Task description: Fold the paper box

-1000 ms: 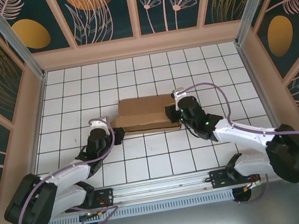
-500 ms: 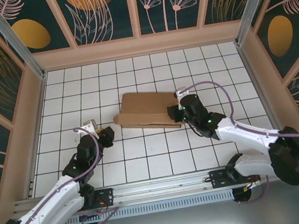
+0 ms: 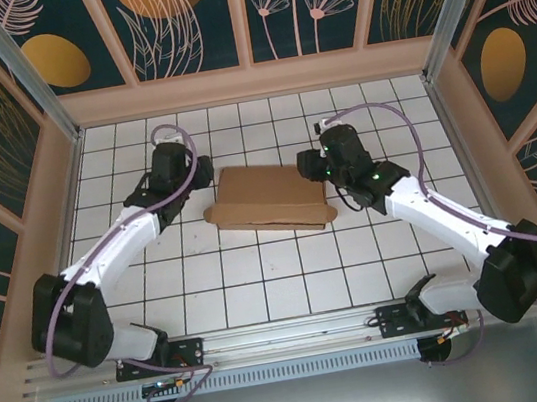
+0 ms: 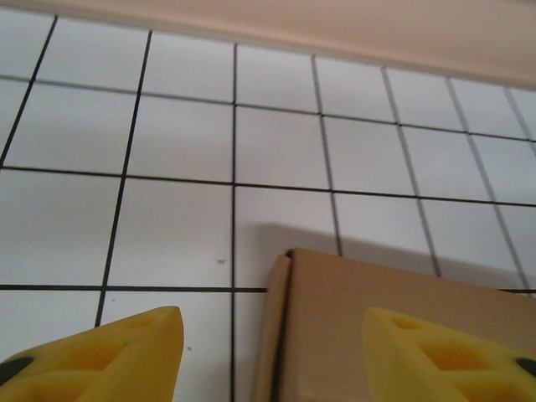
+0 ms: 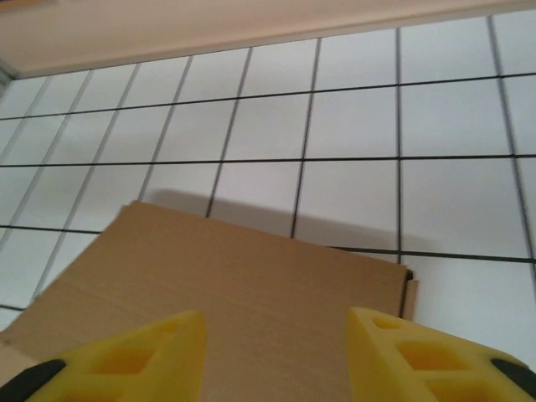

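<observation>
The paper box (image 3: 268,198) lies with its lid down but its front flap not tucked in, as a brown slab in the middle of the tiled floor, slightly skewed. My left gripper (image 3: 200,174) is open at the box's far left corner; in the left wrist view the box corner (image 4: 394,335) lies between its yellow fingers (image 4: 109,356), the right one over the lid. My right gripper (image 3: 308,168) is open above the box's far right corner. Below its yellow fingers (image 5: 419,352) in the right wrist view spreads the flat lid (image 5: 243,293), nothing gripped.
White tiled floor (image 3: 259,273) surrounds the box on all sides. Wooden walls (image 3: 251,82) with patterned panels enclose the workspace at the back and both sides. A metal rail (image 3: 289,334) carries the arm bases along the near edge.
The left arm swung from the near left up to the box's far left corner. The right gripper moved from the box's right end toward its far right corner. The box turned slightly.
</observation>
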Tool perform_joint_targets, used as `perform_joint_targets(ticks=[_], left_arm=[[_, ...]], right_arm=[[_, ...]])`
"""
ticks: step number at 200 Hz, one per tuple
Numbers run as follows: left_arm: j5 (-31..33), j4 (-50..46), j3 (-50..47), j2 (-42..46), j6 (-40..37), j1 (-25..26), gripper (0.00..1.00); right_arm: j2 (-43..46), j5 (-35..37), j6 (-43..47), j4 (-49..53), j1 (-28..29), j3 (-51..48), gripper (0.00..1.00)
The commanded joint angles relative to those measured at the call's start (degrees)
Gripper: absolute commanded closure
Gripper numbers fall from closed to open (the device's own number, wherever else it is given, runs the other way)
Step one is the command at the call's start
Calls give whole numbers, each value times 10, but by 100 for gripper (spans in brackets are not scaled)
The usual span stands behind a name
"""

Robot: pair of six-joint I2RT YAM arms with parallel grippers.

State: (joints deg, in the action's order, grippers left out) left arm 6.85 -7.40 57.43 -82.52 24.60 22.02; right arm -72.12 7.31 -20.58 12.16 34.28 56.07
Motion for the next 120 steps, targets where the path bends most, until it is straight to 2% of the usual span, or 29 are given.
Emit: perform_joint_targets(ticks=[1,12,24,40,64,95,120], left_arm=[[-132,4,0,-36,-30,-37,40],[-166,13,-1,-54,-42,-39,39],[-191,19,0,-75,-42,-40,38],[-186,21,-4,-101,-36,-40,38],[-163,33,-25,-128,-19,-40,38],[-125,49,-67,-153,17,-39,42],[-117,63,-98,-180,43,-39,44]], right_arm=[[31,-111,-29,-42,-51,-57,47],[25,-143,-33,-54,-74,-75,44],[5,-144,-43,-46,-96,-84,33],[-34,-140,-52,-27,-112,-83,25],[-78,-124,-57,-40,-111,-95,26],[-154,-109,-93,-94,-108,-141,38],[-192,-96,-101,-121,-96,-162,41]])
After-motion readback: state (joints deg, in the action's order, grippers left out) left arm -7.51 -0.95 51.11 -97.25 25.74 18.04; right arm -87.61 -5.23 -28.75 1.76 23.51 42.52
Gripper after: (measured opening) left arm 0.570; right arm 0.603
